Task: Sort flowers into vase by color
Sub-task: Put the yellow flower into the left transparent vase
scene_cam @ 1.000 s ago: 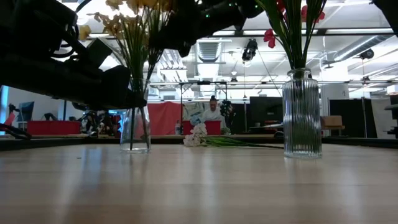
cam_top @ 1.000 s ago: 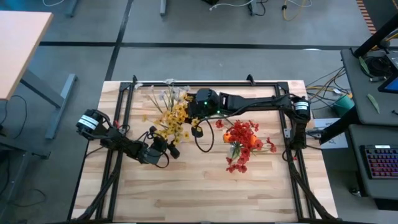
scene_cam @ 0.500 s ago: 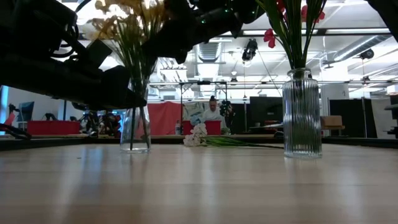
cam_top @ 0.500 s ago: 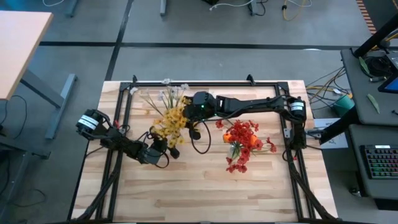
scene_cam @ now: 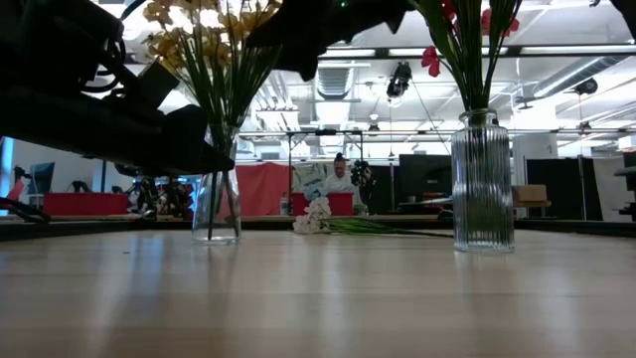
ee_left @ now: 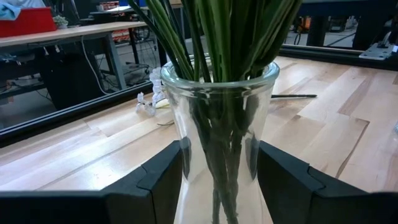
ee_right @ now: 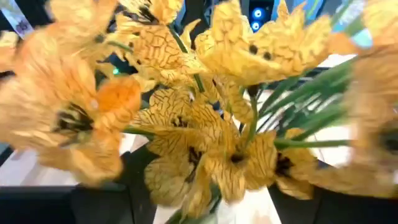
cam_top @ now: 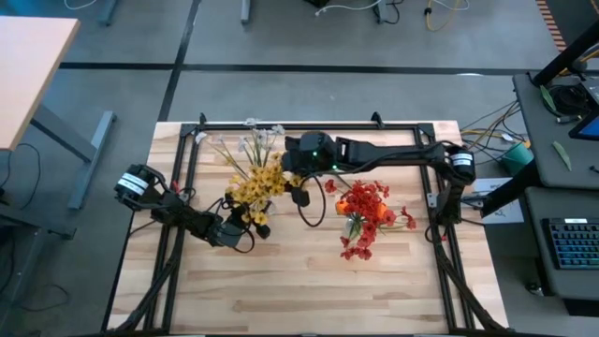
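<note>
We saw the left gripper (ee_left: 217,180) clamped on a clear vase (ee_left: 219,130) full of yellow flowers (cam_top: 255,183), holding it upright on the table (cam_top: 309,281). The right gripper (cam_top: 292,167) hung just beside the yellow blooms, up above that vase, with its fingers apart. Red flowers (cam_top: 367,213) stood in a ribbed vase (scene_cam: 482,184) near the right arm, and white flowers (cam_top: 258,139) lay flat at the far edge.

The right tool (cam_top: 292,171) has opened and let go of the yellow flowers (cam_top: 255,183). The bunch stands in the vase (scene_cam: 217,204).
</note>
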Controlling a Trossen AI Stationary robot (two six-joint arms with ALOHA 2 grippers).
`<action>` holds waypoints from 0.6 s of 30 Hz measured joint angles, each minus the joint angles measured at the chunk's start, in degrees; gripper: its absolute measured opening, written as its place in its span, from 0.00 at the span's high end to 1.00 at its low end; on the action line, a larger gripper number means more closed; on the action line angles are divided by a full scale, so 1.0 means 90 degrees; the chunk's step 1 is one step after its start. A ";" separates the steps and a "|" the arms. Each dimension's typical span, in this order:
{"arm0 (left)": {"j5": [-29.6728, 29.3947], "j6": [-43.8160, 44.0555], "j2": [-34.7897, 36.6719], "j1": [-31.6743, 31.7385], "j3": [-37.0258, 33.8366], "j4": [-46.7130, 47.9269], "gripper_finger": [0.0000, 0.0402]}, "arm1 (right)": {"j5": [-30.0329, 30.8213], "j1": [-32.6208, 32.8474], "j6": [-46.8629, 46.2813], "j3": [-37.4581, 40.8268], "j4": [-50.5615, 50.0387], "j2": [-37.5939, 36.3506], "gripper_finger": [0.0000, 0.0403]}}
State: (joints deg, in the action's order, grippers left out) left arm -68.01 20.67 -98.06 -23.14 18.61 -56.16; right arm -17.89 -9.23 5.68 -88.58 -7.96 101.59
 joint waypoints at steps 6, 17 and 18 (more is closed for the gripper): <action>-0.0005 0.0044 0.0000 0.0002 0.0000 0.0005 0.57 | 0.0058 -0.0017 -0.0322 0.0000 -0.0585 -0.0487 0.36; -0.0151 0.0109 0.0000 0.0002 0.0000 -0.0012 0.57 | 0.1355 -0.0106 -0.0665 -0.0014 -0.1359 -0.1463 0.34; -0.0152 0.0112 0.0000 0.0002 0.0000 -0.0022 0.57 | 0.1329 -0.0099 -0.0638 -0.0015 -0.1365 -0.1458 0.34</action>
State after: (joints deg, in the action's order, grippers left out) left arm -69.37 21.67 -98.06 -23.11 18.61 -56.36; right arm -5.92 -10.12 -0.06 -88.71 -20.25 88.47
